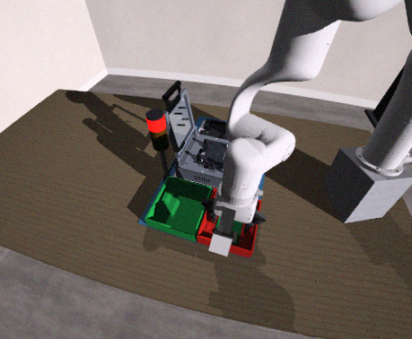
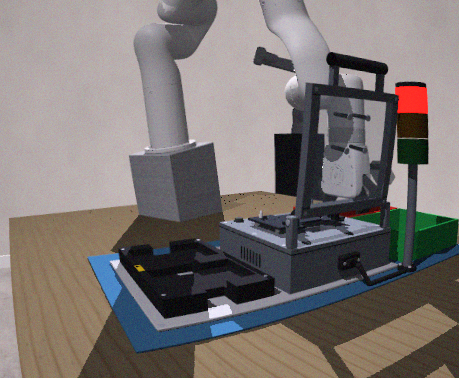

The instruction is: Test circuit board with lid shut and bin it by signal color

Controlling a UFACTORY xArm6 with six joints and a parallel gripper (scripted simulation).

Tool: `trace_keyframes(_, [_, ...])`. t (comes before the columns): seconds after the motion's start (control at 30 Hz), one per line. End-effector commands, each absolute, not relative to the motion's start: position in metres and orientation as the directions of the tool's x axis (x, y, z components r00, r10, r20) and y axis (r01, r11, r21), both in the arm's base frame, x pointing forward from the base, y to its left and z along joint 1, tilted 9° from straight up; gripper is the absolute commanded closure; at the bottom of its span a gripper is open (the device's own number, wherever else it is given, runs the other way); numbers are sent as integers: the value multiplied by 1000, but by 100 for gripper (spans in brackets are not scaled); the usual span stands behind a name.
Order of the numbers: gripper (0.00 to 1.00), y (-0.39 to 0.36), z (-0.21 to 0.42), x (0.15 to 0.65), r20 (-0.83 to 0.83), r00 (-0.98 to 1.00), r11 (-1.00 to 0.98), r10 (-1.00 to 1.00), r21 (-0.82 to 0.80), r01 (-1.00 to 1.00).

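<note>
At lower centre of the top view, the gripper (image 1: 233, 222) hung released over the red bin (image 1: 248, 249); the board (image 1: 225, 222) lay inside it. The tower (image 1: 156, 122) glowed red.

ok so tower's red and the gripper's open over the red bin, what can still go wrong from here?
1. The wrist hides most of the red bin, so whether the board lies flat and still inside cannot be seen.
2. The gripper sits low in that bin with its fingers wide; lifting out off-vertical could catch a wall and tip or drag it.
3. The green bin stands right alongside, so a sideways exit might bump it.
</note>
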State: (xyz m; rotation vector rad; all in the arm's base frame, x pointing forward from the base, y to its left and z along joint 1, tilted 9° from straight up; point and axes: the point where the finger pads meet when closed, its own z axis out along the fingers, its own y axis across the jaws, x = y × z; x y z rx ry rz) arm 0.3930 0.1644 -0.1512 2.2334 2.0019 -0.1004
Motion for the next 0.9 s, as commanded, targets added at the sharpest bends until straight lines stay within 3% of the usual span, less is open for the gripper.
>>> trace_keyframes(0.0, [0,165,-150,394,-141,112,-104,984,63,993])
trace_keyframes(0.37, [0,167,-138,394,-141,112,-104,984,63,993])
trace_keyframes(0.87, [0,179,-57,390,-141,112,-104,984,63,993])
